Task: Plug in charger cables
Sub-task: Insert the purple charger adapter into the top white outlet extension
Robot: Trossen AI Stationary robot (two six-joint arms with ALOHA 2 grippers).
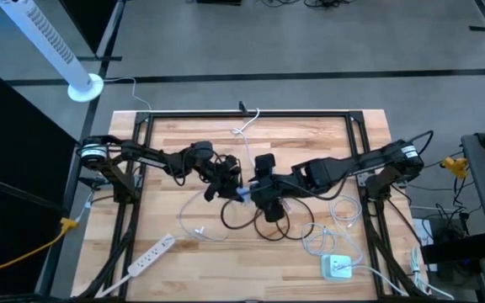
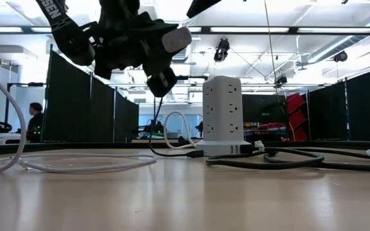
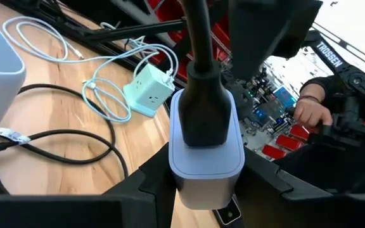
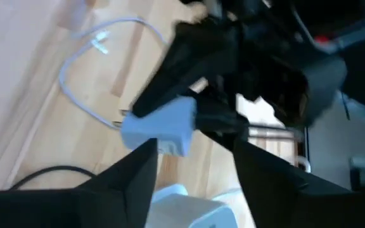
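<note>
Even, bright overhead light; ceiling strip lights point(image 2: 313, 31) glare white across the low view. My arms there read as near-black silhouettes against them. Soft, faint shadows on the wooden surface point(image 1: 183, 139). Right wrist view smeared with motion blur; left wrist view sharp near, softer far off.

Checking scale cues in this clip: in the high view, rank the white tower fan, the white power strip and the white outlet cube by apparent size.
1. tower fan, though it rises toward the camera, which may inflate it
2. power strip
3. outlet cube
</note>
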